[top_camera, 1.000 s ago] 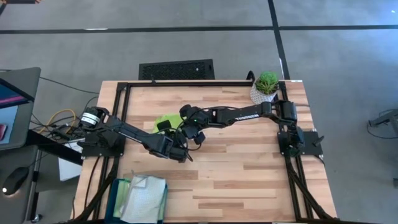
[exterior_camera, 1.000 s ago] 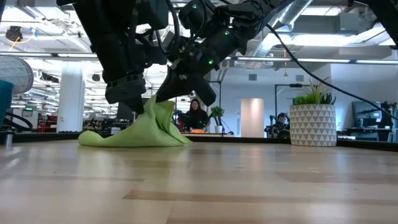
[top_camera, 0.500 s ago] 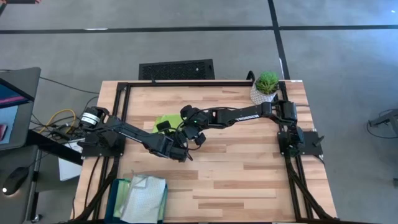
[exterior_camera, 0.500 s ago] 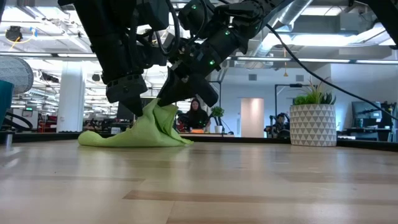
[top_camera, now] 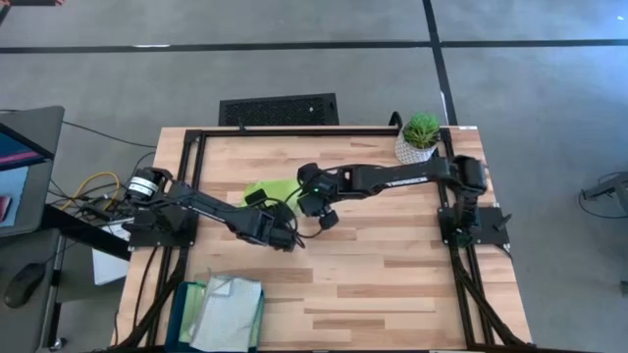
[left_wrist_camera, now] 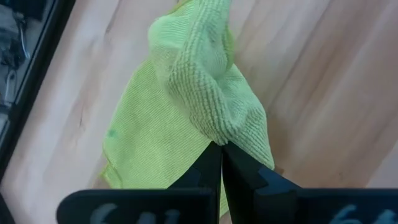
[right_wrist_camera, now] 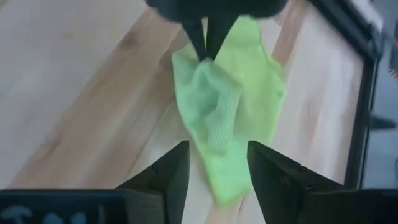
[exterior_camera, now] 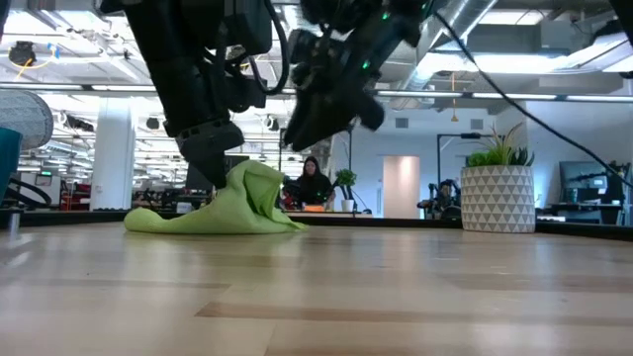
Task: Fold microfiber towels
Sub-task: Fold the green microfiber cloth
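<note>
On the wooden table [top_camera: 392, 265], left tool [left_wrist_camera: 221, 146] pinches lime towel [left_wrist_camera: 186, 106]; right tool [right_wrist_camera: 214, 163] gapes wide above.

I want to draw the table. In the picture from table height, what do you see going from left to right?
Lime green towel pinched by the left hand → right hand, open and lifted off the towel → potted plant.

The right gripper [right_wrist_camera: 216, 167] hung above the lime green towel [right_wrist_camera: 233, 118] with its fingers spread apart. At twelve o'clock the left gripper [right_wrist_camera: 207, 53] pinched the bunched cloth's peak over the wooden table [right_wrist_camera: 74, 81].
</note>
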Robot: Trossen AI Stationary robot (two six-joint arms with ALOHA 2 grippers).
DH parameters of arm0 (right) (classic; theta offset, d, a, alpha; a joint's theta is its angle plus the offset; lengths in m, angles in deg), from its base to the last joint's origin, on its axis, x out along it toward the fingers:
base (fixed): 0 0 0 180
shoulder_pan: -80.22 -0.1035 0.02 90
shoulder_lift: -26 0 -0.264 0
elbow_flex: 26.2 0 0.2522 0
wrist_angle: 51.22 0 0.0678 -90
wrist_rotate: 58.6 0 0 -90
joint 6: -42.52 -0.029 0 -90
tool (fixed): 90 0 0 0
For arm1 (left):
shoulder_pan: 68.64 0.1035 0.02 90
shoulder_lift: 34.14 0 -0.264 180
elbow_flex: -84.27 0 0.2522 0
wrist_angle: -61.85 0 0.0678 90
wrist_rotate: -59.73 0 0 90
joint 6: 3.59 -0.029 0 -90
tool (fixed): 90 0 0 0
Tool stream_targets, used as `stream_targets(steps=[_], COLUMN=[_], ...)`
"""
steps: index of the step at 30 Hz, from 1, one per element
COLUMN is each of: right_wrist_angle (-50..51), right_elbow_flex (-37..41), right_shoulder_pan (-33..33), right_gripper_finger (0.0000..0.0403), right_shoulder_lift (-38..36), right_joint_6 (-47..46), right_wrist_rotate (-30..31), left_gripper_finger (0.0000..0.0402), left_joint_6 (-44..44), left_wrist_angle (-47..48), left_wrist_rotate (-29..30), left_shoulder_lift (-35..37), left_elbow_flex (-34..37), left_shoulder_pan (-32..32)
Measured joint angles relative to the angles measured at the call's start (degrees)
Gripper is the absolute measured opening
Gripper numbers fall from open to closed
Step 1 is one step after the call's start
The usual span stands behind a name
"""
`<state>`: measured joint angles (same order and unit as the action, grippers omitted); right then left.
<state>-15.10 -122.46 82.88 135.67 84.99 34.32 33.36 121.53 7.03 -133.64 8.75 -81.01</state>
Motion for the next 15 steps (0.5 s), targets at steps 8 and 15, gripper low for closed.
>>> stream_targets(steps=[8, 15], right_wrist_angle=[11.3, 20.2], right_elbow_flex=[0.0, 0.3], right_shoulder_pan=[0.1, -0.4], right_gripper_finger=[0.0186, 0.0174], right_shoulder_lift=[-4.8, -4.5], right_joint_6=[-8.7, -12.7], right_wrist_rotate=[0.0, -0.1], left_gripper_finger=[0.0, 0.0], left_joint_6=[15.0, 43.2], left_wrist_angle=[2.3, 14.4], left_wrist_rotate=[0.0, -1.3], left_shoulder_lift=[0.0, 0.0], left_elbow_flex=[0.0, 0.1], left_shoulder_pan=[1.6, 1.8])
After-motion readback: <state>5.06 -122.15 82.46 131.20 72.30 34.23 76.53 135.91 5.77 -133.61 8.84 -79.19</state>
